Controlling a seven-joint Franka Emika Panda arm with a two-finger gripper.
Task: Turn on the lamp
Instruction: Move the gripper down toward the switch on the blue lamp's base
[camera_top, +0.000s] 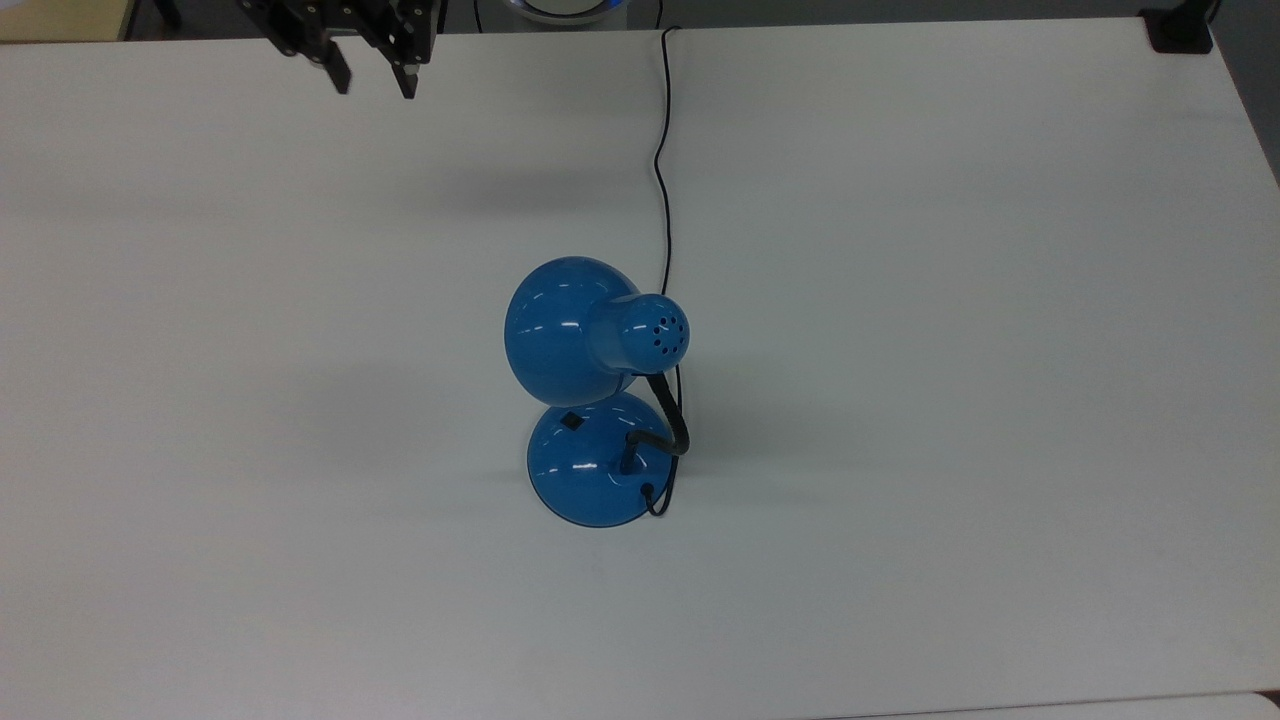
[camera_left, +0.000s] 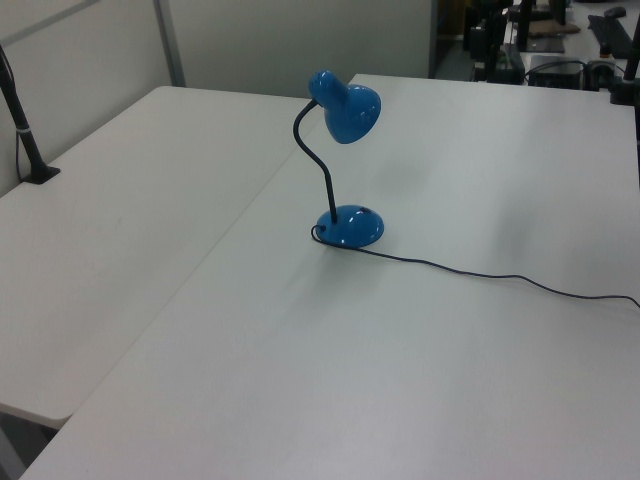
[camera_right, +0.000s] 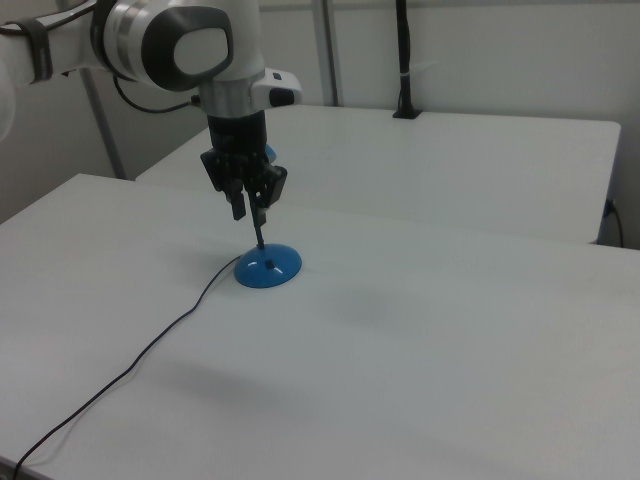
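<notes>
The blue lamp stands mid-table, its shade (camera_top: 560, 330) leaning over the domed base (camera_top: 590, 470). A small black switch (camera_top: 571, 421) sits on the base just under the shade's rim, and the black neck (camera_top: 672, 420) curves up on the top view's right. The thin cord (camera_top: 662, 150) runs to the far edge. My gripper (camera_top: 374, 85) hangs high near the far left edge in the top view, well away from the lamp, open with a narrow gap and holding nothing. In the left view the lamp (camera_left: 350, 227) stands upright. In the right view my gripper (camera_right: 252, 208) overlaps the lamp above its base (camera_right: 268, 266).
A black clamp (camera_top: 1180, 30) sits on the table's far right corner. In the left view a second table (camera_left: 110, 200) adjoins on the left, with a black pole (camera_left: 25, 130) clamped to it. The cord (camera_left: 480, 275) trails across the table (camera_left: 400, 380).
</notes>
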